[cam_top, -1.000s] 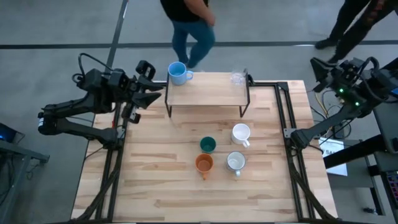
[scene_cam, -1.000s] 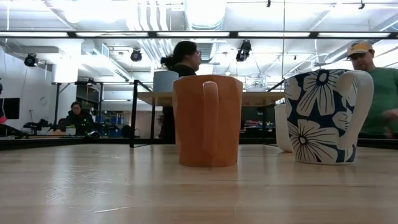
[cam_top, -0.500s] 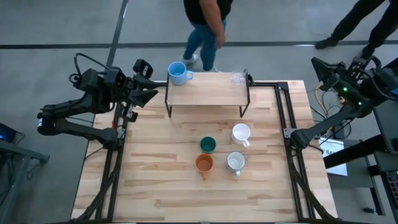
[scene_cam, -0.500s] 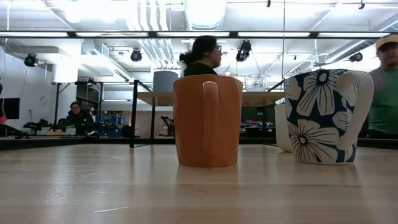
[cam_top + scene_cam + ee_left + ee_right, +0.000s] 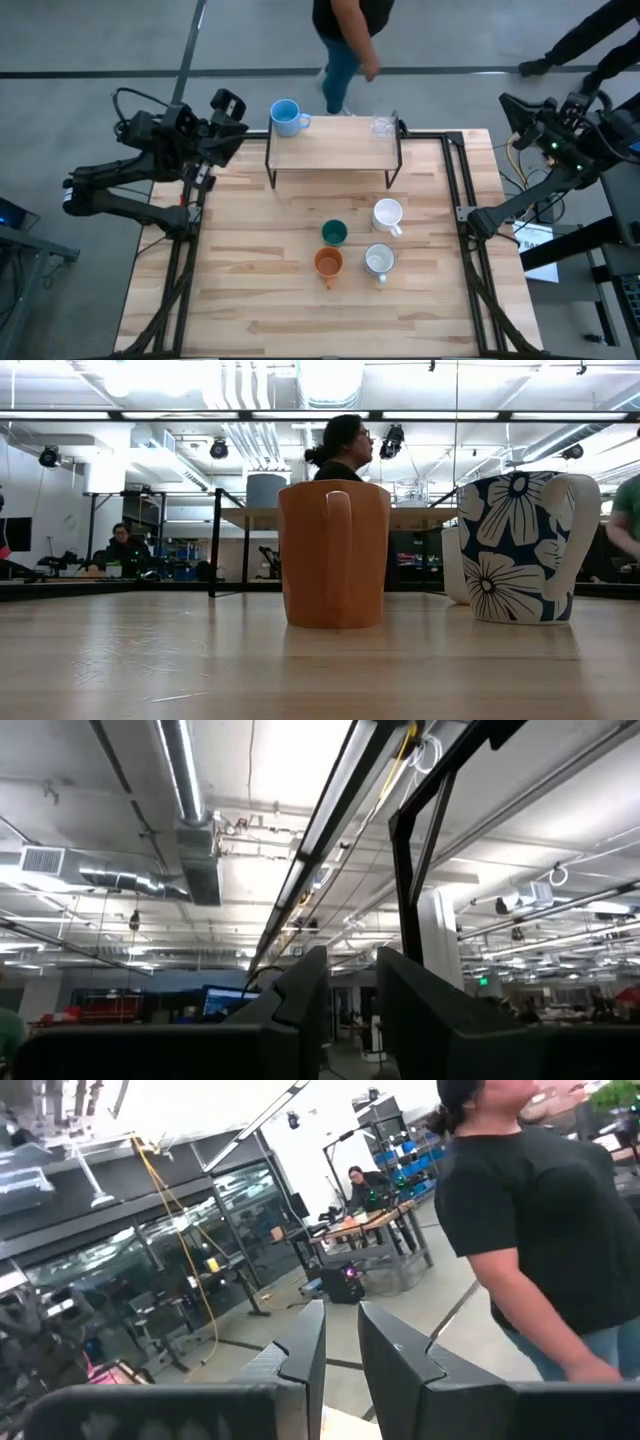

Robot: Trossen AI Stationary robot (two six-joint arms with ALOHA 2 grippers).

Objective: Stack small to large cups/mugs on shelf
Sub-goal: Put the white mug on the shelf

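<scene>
Your left gripper hangs off the table's left far corner, just beside the shelf's left end and touching nothing. In its wrist view the left gripper points up at the ceiling lights, with a narrow gap between the fingers and nothing in it. Your right gripper waits beyond the table's right far corner, well apart from every cup. In its own view the right gripper has its fingers drawn almost together, only a slit between them, and it is empty.

Neither wrist view shows a single cup, and only the right one shows a small bit of the table.

You have six vessels. Two stand on the shelf: the light blue mug at its left end and the clear glass at its right end, which is faint and hard to make out from above. Four stand on the tabletop in front of the shelf: the dark green cup, the white mug, the orange mug and the grey-white mug.

In the low view the orange mug hides the green cup completely. The grey-white mug, flowered blue on its outside, covers most of the white mug, of which only an edge shows.

Two people stand beyond the far edge. One person is cut off at the waist by the high view's top edge. The second person shows only legs. A third person sits far back in the room.
</scene>
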